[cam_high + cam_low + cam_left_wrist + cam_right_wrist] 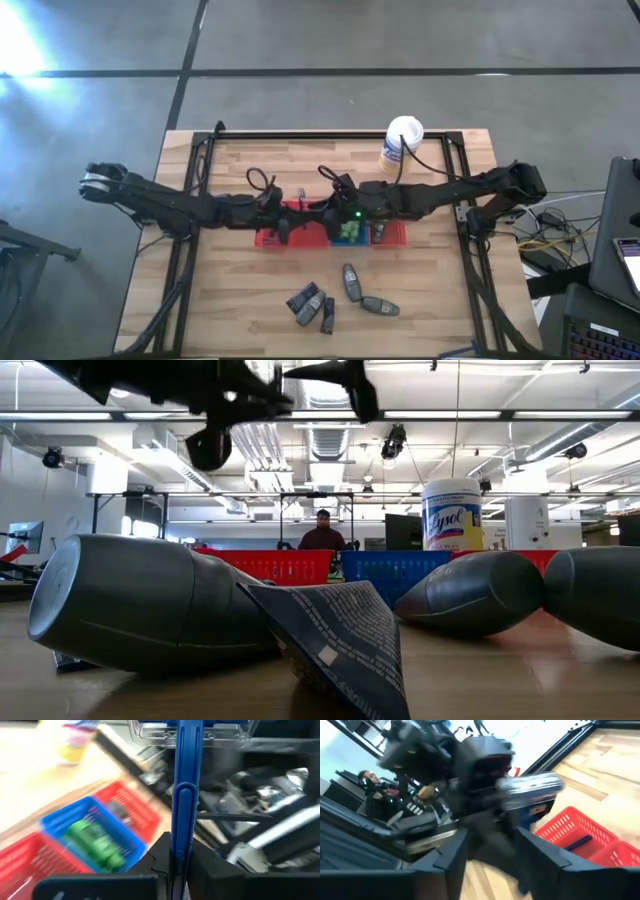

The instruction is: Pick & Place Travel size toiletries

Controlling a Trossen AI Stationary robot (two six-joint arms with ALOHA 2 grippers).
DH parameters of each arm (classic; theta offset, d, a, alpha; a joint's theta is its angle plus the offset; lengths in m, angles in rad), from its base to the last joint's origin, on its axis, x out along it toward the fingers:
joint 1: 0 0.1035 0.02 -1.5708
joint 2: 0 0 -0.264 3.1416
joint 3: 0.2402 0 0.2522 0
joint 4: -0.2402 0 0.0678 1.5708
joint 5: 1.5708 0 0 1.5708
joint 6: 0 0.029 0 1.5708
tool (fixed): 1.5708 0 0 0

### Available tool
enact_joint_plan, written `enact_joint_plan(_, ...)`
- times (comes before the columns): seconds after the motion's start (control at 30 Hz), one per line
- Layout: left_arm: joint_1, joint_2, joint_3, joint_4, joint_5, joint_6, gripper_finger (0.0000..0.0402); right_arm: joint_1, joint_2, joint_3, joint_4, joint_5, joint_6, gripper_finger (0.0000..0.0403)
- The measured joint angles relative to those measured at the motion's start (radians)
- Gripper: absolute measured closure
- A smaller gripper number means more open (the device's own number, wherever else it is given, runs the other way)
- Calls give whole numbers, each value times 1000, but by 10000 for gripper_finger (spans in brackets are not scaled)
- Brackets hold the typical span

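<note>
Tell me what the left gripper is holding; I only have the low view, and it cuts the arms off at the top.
Observer: The left gripper is shut on a blue razor with a clear cap.
Operator: Say where the right gripper is.
Observer: The right gripper faces it over the baskets, jaws open.
Operator: Report the blue basket.
Observer: The blue basket holds green bottles.
</note>
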Motion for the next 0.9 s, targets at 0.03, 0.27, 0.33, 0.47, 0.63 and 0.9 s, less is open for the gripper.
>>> enact_joint_plan(0.03, 1, -3, 0, -26, -18, -28, 370, 1, -13, 1, -32, 1, 1, 223)
enact_joint_plan(0.27, -3, -70, -2, -364, -73, -244, 370, 52, -104, 0, -343, 156, 71, 163)
enact_joint_plan(0.33, -3, -101, -2, -460, -77, -305, 370, 65, -132, 1, -440, 176, 103, 153)
enact_joint_plan(0.47, 3, -143, -2, -665, -70, -453, 370, 88, -161, -4, -567, 237, 154, 145)
enact_joint_plan(0.63, 6, -140, -3, -838, 7, -525, 370, 99, -173, -12, -590, 270, 175, 157)
enact_joint_plan(0.9, 33, -17, -3, -838, 31, -531, 363, 103, -157, -19, -566, 272, 175, 181)
